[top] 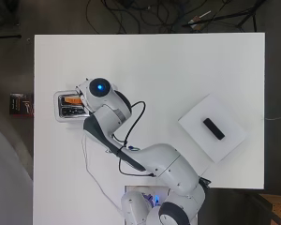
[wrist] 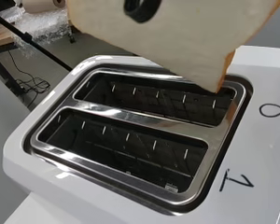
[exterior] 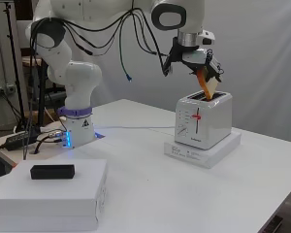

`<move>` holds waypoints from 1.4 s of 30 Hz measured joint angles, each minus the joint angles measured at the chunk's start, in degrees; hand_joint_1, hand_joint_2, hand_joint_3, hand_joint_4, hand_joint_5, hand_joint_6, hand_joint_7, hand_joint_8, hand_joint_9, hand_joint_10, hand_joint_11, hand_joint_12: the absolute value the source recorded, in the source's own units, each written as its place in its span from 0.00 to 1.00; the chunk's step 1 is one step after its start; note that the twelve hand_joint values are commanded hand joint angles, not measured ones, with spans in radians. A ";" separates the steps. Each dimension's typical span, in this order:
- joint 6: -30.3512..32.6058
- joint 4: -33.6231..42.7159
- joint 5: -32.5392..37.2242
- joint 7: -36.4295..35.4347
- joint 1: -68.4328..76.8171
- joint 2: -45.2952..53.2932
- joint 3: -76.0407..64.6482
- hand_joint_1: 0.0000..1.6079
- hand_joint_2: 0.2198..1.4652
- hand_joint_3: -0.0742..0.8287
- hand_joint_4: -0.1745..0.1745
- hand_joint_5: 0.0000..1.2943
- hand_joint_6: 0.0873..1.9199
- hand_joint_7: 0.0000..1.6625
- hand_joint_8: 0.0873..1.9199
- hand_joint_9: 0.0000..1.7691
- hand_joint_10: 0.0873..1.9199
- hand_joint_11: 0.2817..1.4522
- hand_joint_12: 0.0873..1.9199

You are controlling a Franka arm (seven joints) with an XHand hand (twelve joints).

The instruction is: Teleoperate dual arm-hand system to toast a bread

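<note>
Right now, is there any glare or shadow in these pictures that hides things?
Overhead view: the arm covers much of the toaster. Wrist view: bright reflections on the slots' metal rim, slot interiors dark, the bread slice evenly lit. Side view: even light, soft shadows.

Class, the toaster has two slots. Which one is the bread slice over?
The bread slice, held by the robot hand, has its lower corner at one end of the toaster's far slot; the near slot is empty.
</note>
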 joint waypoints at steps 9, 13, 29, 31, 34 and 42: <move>-2.12 -0.21 -0.23 -0.83 -0.23 0.23 -0.12 0.84 0.75 0.09 0.00 0.57 0.70 0.54 0.49 0.57 0.50 0.39 0.00; -3.17 0.16 0.89 0.58 1.05 0.61 -1.85 0.84 0.76 0.08 0.00 0.53 0.69 0.54 0.52 0.56 0.55 0.39 0.00; -3.81 2.70 18.32 -13.63 -19.13 32.88 8.95 0.04 0.65 0.09 0.72 0.19 0.00 0.13 0.00 0.14 0.00 0.06 0.00; -2.82 3.19 21.96 -16.40 -24.66 37.40 10.83 0.03 0.67 0.09 0.71 0.22 0.00 0.13 0.00 0.14 0.00 0.06 0.00; -1.69 4.57 29.45 -19.94 -35.73 43.77 13.85 0.03 0.68 0.09 0.66 0.24 0.00 0.14 0.00 0.15 0.00 0.07 0.00; 1.59 7.59 44.92 -34.08 -63.13 59.42 25.87 0.01 0.69 0.09 0.45 0.23 0.00 0.15 0.00 0.17 0.00 0.09 0.00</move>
